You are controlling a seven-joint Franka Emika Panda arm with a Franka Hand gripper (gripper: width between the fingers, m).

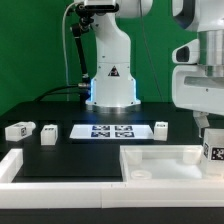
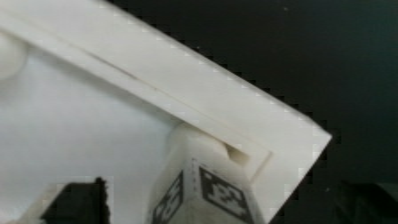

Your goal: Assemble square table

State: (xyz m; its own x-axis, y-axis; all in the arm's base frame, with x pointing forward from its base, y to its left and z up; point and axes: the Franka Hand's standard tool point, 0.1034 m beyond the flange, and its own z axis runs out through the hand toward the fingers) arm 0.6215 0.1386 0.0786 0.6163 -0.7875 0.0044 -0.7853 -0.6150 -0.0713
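Note:
The white square table top (image 1: 160,160) lies at the exterior view's right, raised rim up. One white leg (image 1: 213,150) with black-and-white tags stands upright at its near right corner. In the wrist view this leg (image 2: 210,190) rises from the corner hole (image 2: 237,153) of the table top (image 2: 89,120). My gripper (image 1: 207,127) hangs right over the leg. Its jaws straddle the leg, and a gap shows between the leg and the dark finger (image 2: 75,203), so the gripper (image 2: 210,208) is open. Three more legs (image 1: 18,130) (image 1: 50,133) (image 1: 161,127) lie loose on the black table.
The marker board (image 1: 110,130) lies flat in the middle, in front of the robot base (image 1: 110,75). A long white L-shaped wall piece (image 1: 40,165) runs along the front left, up against the table top.

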